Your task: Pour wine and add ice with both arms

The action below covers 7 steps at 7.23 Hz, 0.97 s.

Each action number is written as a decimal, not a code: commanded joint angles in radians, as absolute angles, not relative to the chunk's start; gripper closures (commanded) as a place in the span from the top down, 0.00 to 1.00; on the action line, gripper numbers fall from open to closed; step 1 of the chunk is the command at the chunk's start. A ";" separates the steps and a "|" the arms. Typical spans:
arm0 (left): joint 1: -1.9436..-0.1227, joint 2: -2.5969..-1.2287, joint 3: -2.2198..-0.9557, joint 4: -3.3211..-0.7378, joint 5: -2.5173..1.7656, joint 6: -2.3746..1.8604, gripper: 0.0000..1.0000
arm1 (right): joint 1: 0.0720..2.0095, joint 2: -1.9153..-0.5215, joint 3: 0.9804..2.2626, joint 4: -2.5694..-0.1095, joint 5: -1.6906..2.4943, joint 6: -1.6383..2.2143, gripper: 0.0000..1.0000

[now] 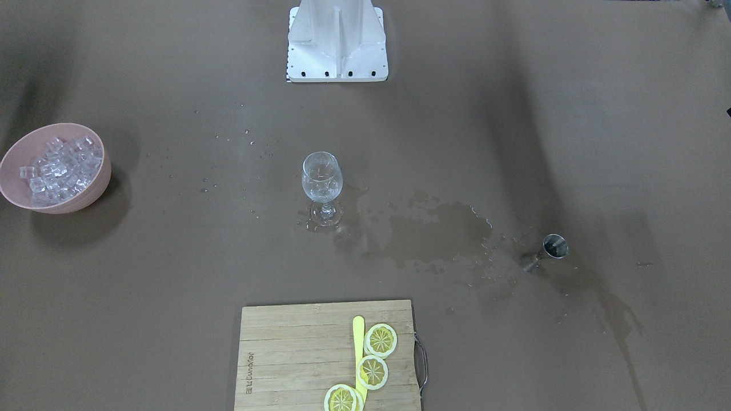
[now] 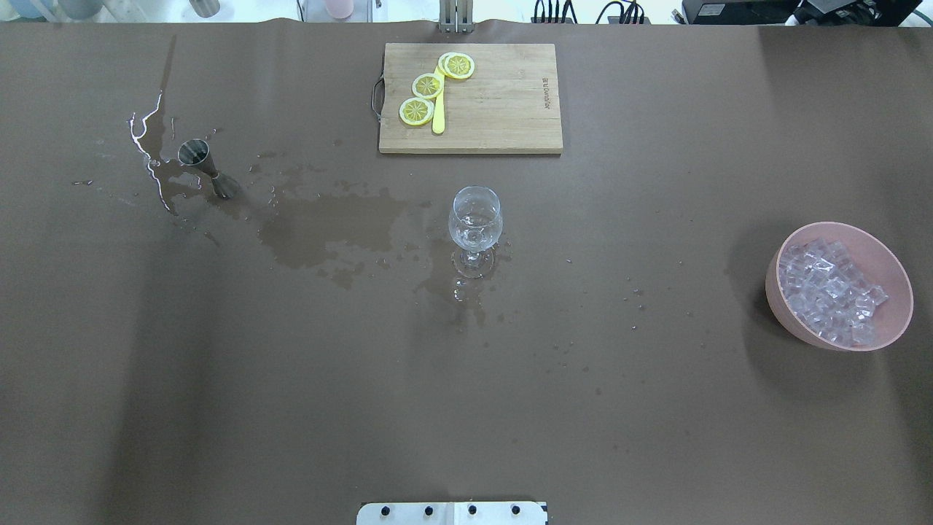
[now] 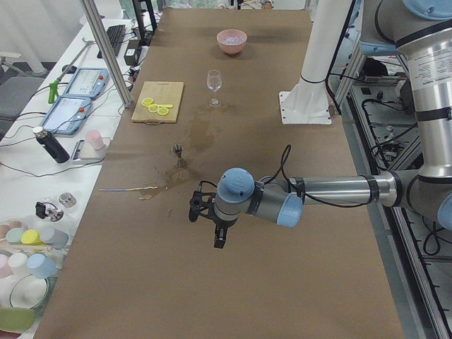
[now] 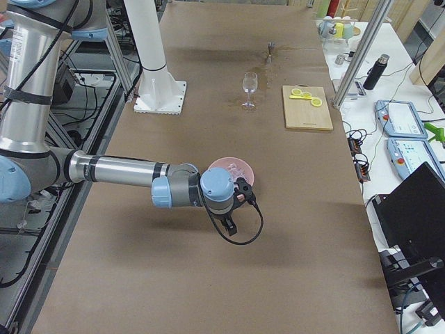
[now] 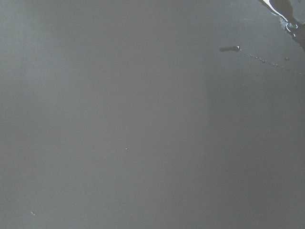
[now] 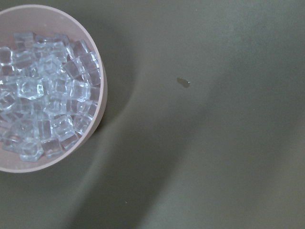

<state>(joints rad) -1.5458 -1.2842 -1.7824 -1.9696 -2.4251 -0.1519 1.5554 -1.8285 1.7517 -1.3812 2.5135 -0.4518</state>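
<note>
At the table's middle stands the glass (image 2: 475, 211), clear and thin-stemmed, its foot in a puddle that we judge to be spilled wine (image 2: 328, 230), reaching toward the small steel jigger (image 2: 195, 153) near the left edge. Ice (image 2: 827, 292), glassy cubes, lies heaped in a round pink bowl (image 2: 774, 288) by the right edge. Left gripper (image 3: 212, 226) hangs over the left end, right gripper (image 4: 229, 224) beside the bowl; both are open. On the wet cover the waisted jigger may slide or tip when grasped, and slick cubes may slip out and knock the top-heavy glass.
</note>
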 commanded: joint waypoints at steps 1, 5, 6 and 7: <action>-1.543 -1.287 -1.781 -2.043 -2.445 -0.153 0.98 | 1.575 -1.835 1.756 -1.362 2.572 -0.445 1.00; -1.435 -1.324 -1.772 -2.325 -2.556 -0.222 0.98 | 1.597 -1.900 1.781 -1.347 2.697 -0.391 1.00; -1.393 -1.359 -1.750 -2.386 -2.524 -0.238 0.98 | 1.600 -1.901 1.787 -1.344 2.697 -0.358 1.00; -1.385 -1.385 -1.738 -2.521 -2.457 -0.340 0.98 | 1.598 -1.867 1.787 -1.339 2.697 -0.206 1.00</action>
